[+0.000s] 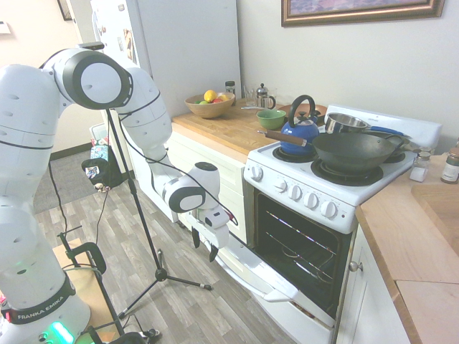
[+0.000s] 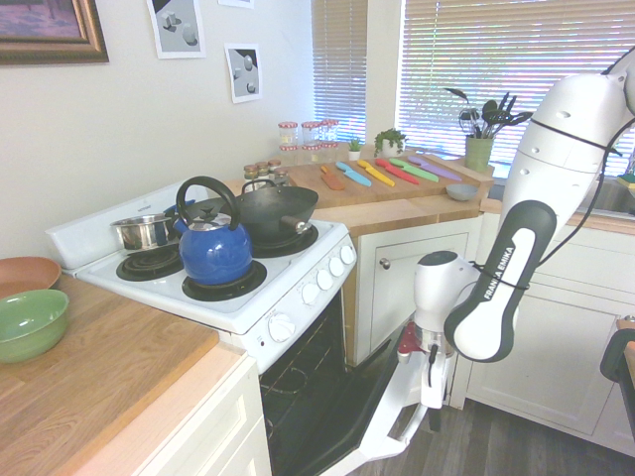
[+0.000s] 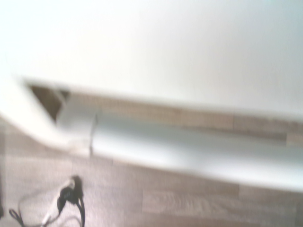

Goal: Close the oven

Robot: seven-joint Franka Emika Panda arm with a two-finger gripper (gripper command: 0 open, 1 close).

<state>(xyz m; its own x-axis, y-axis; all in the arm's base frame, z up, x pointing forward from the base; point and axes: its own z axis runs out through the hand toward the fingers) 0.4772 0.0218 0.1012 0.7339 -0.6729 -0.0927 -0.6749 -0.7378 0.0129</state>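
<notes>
The oven (image 1: pixel 315 215) looked like glossy white enamel, its racks bare wire. The kettle (image 2: pixel 215 248) shone glossy blue, the wok (image 1: pixel 355 150) matt black. The worktop (image 2: pixel 89 367) was smooth wood.

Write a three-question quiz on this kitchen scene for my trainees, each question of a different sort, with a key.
1. True or false: the oven door is shut.
2. What sits on the stove's front burner nearest the bowls? A) blue kettle B) toaster C) plate
3. Fill in: the gripper hangs beside the outer edge of the oven's ____.

Key:
1. False; the door hangs down and the racks show.
2. A
3. door
</notes>
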